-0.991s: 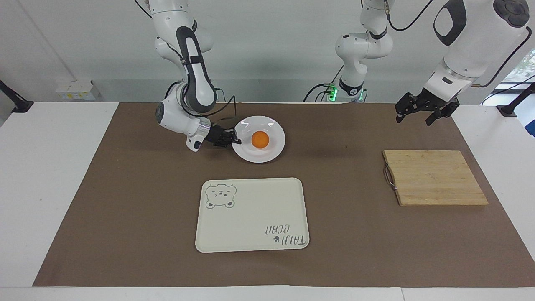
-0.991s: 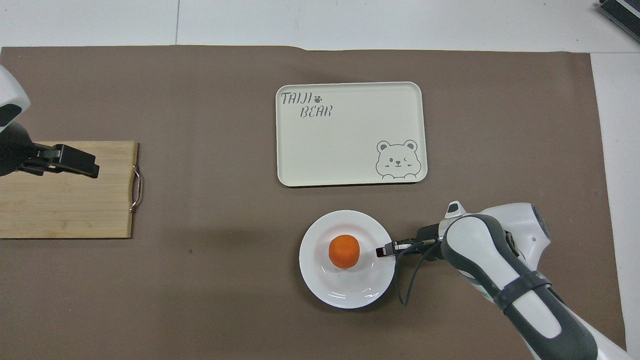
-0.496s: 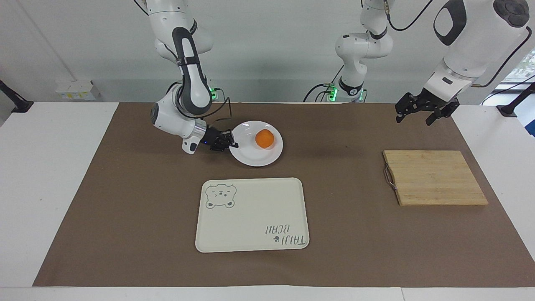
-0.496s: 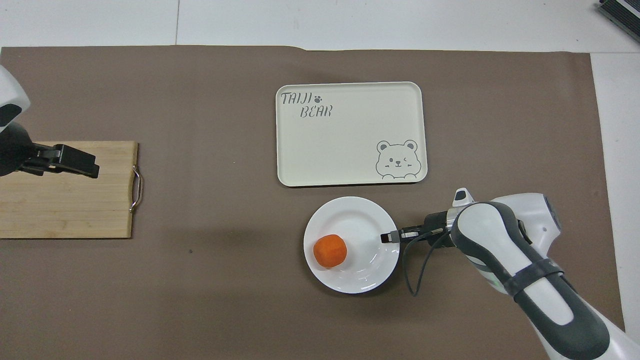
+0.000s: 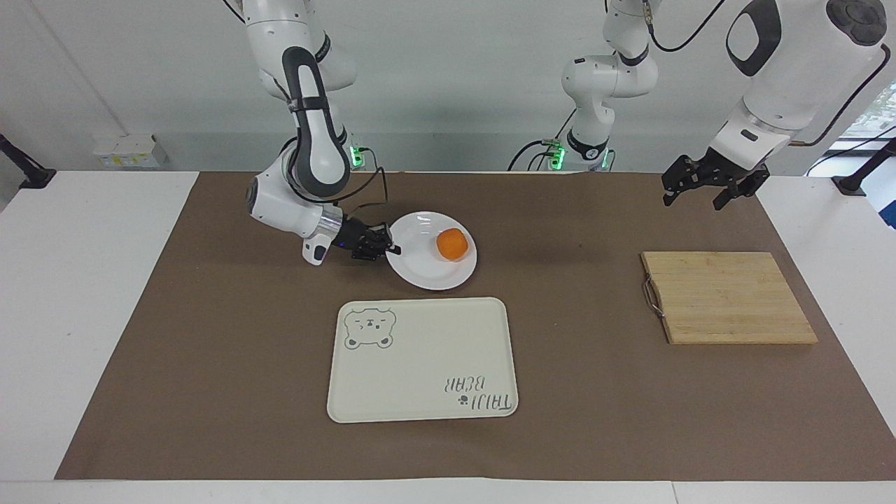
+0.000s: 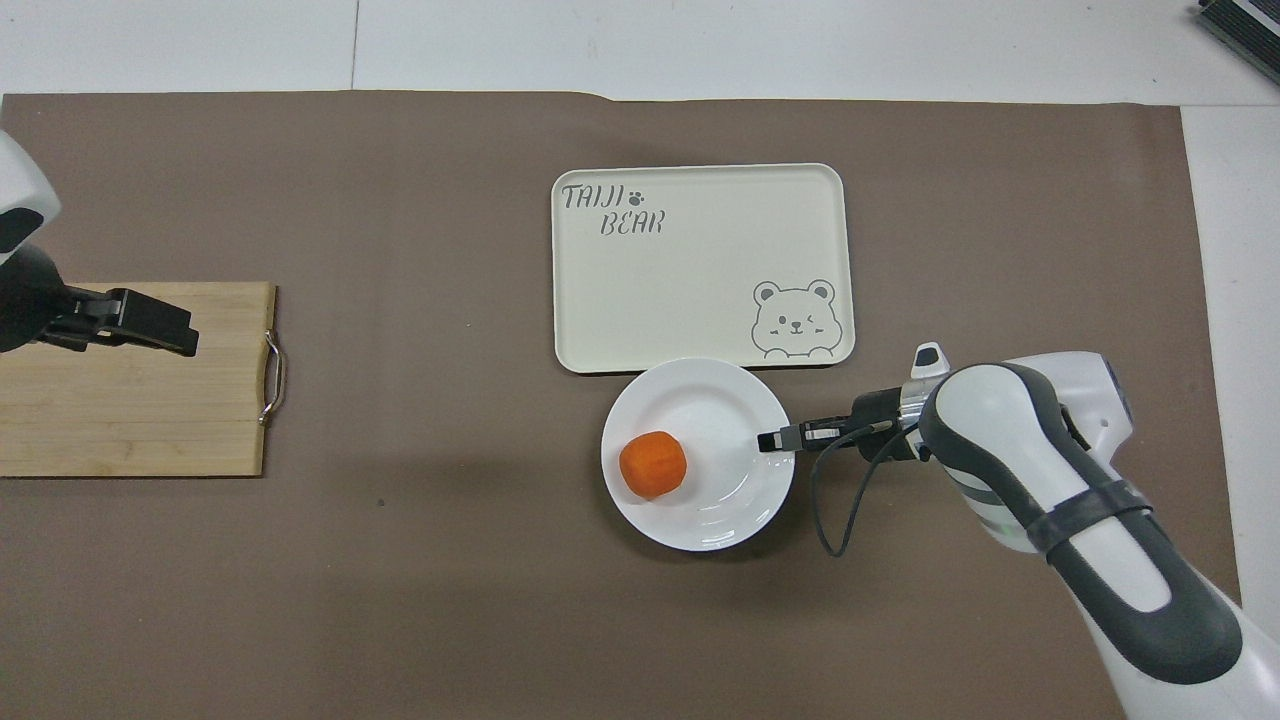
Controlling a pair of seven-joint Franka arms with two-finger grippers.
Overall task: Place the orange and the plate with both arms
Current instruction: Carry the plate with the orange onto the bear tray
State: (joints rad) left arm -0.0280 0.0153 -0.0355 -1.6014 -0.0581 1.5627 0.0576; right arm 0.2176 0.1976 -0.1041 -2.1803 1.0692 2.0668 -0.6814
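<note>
Since the earlier frames the plate [image 5: 432, 251] has travelled away from the robots toward the tray [image 5: 423, 360], and the orange [image 5: 451, 243] has rolled from the middle of the plate to the side facing the left arm's end of the table. The right gripper [image 5: 392, 247] is pinched tight on the plate's rim at the side facing the right arm's end, and the plate is lifted off the brown mat [image 5: 210, 350]; in the overhead view its rim [image 6: 700, 365] just overlaps the tray's edge [image 6: 700, 268] that lies nearest the robots. The left arm waits, its gripper [image 5: 705, 187] raised with fingers spread, about midway between the table's front and back, close to the wooden cutting board [image 5: 724, 297] at the left arm's end.
</note>
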